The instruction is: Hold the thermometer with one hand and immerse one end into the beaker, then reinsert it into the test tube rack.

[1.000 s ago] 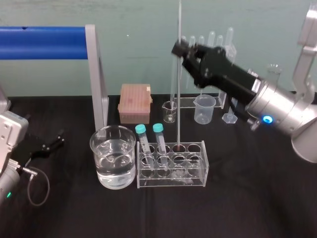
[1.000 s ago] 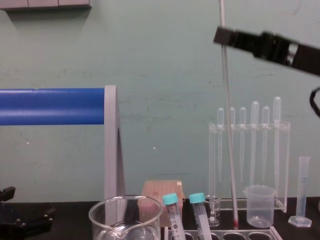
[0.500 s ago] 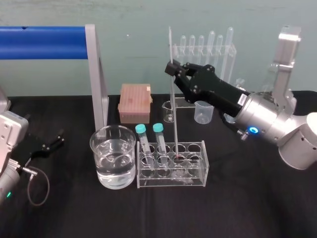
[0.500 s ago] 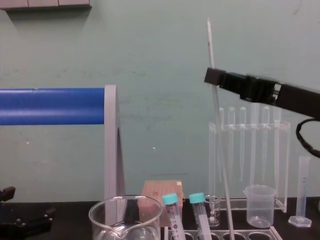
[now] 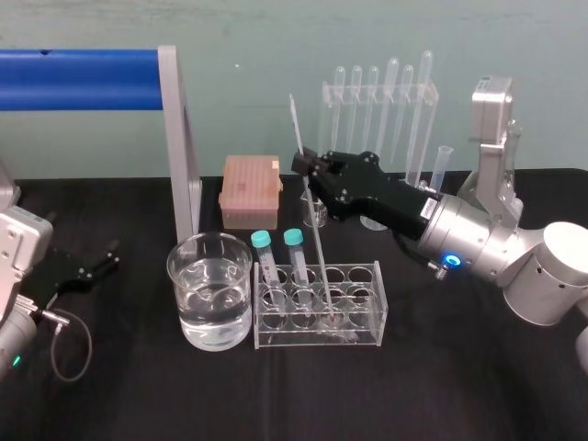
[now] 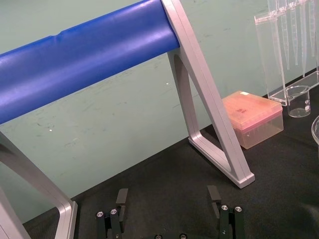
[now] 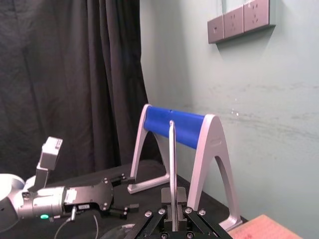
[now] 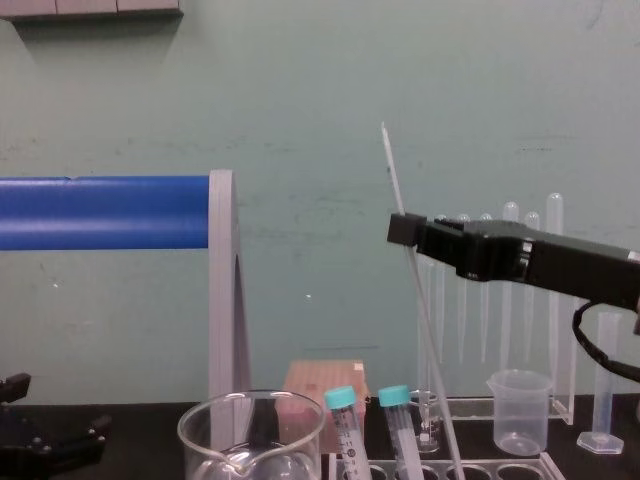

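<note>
My right gripper [image 5: 308, 163] is shut on the thermometer [image 5: 312, 220], a long thin glass rod that leans with its top to the left. Its lower end stands in a middle hole of the test tube rack [image 5: 367, 317]. In the chest view the gripper [image 8: 405, 230] clamps the thermometer [image 8: 425, 330] well above the rack [image 8: 500, 466]. In the right wrist view the rod [image 7: 172, 164] rises from between the shut fingers. The beaker [image 5: 209, 289], holding clear liquid, stands just left of the rack. My left gripper [image 5: 96, 266] rests open at the far left, fingers [image 6: 122, 196] apart.
Two teal-capped tubes [image 5: 276, 253] stand in the rack's left holes. Behind are a pink tip box [image 5: 250, 188], a small glass beaker [image 5: 315, 213], a clear pipette stand [image 5: 377, 96] and a graduated cylinder [image 5: 442, 170]. A blue bar on a grey frame [image 5: 179, 147] spans the back left.
My right gripper has come down and leftward with the thermometer. The rod has sunk deeper into the rack hole and now leans more. The left arm has not moved.
</note>
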